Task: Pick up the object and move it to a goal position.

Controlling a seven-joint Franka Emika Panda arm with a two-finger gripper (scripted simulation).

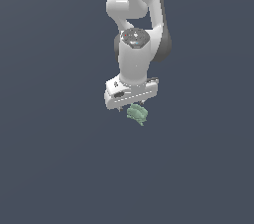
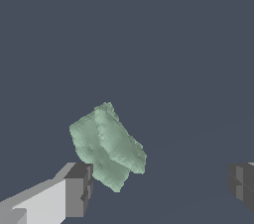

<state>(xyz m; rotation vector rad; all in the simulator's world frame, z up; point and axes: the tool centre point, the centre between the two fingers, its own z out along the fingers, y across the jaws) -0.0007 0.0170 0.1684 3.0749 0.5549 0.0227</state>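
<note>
You see the object, a small pale green lump with a rough, knobbly surface, lying on the plain dark grey surface directly under the gripper. In the wrist view it sits tilted, with its long side running diagonally, and it is much closer to one fingertip than to the other; it looks just beside that dark pad, but you cannot tell if they touch. The second fingertip is well apart from the object, with bare surface between them. So your gripper is spread wide and it holds nothing. In the exterior view the object shows just below the white gripper body, a little toward the exterior view's right of its middle, and it is clearly smaller than the gripper. The white arm comes down from the top of that view, and the hand points straight down at the object.
</note>
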